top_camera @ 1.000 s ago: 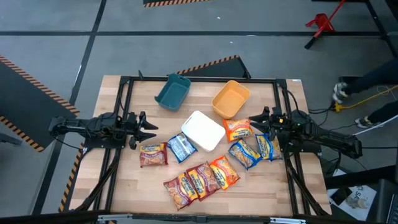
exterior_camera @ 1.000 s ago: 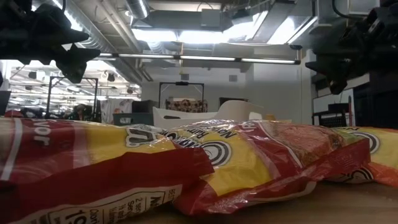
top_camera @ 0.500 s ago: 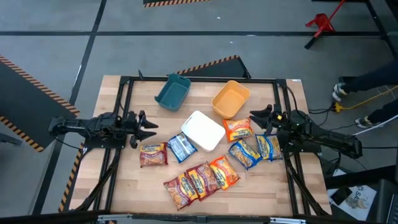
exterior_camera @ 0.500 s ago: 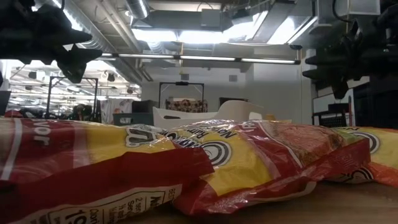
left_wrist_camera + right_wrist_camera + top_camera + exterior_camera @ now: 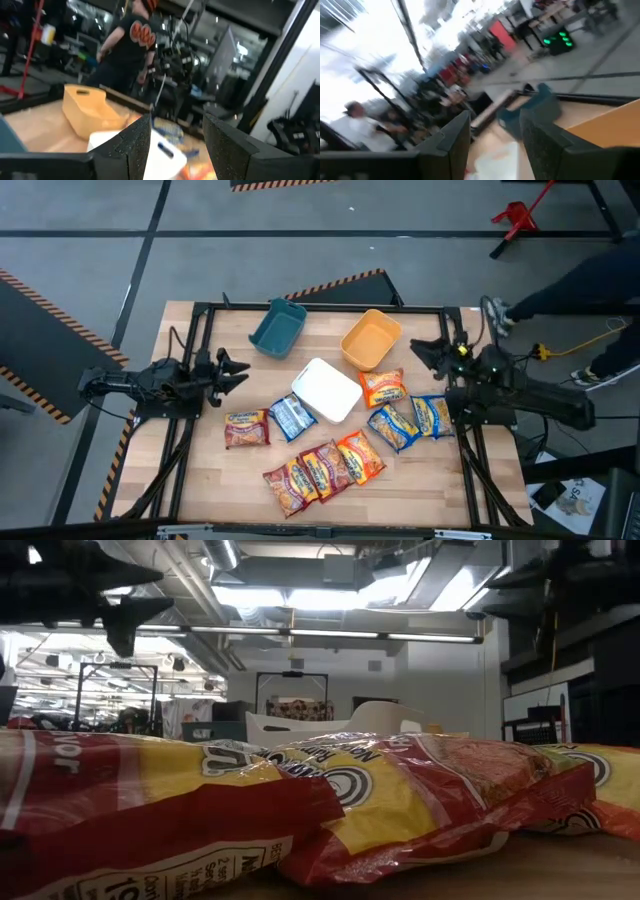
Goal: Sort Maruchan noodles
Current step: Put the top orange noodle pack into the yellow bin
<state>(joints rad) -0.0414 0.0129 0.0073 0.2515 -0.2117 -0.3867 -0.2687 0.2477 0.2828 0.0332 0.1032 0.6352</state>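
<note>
The Maruchan noodles (image 5: 330,442) lie scattered over the near half of the wooden table (image 5: 200,490), eight glossy packets in all and none of them between either set of jaws. A dark red packet (image 5: 246,428) and a blue packet (image 5: 292,417) sit side by side toward eight o'clock of the table's middle, just off the white bin (image 5: 326,390). At six o'clock three orange and red packets (image 5: 322,468) overlap in a fan. Out at three to four o'clock an orange packet (image 5: 383,389) lies with two blue ones (image 5: 410,423) just below it. The left gripper (image 5: 235,370) hangs at nine o'clock, above the table's left edge, its fingers spread apart and holding nothing — the dark red packet lies near it, toward five o'clock from its tips, and well clear of them. In the left wrist view the gap between its two dark fingers (image 5: 136,145) shows the white bin, with the orange bin (image 5: 90,110) off to the left and a person (image 5: 125,45) in a dark printed shirt standing past the table. The right gripper (image 5: 425,352) is at three o'clock, near the orange bin (image 5: 371,339), fingers parted and empty — the orange packet sits near it, toward seven o'clock from its tips. The teal bin (image 5: 278,327) stands at eleven o'clock. From table level, red and yellow packets (image 5: 300,810) fill the foreground, and both grippers show only as dark shapes high above them.
</note>
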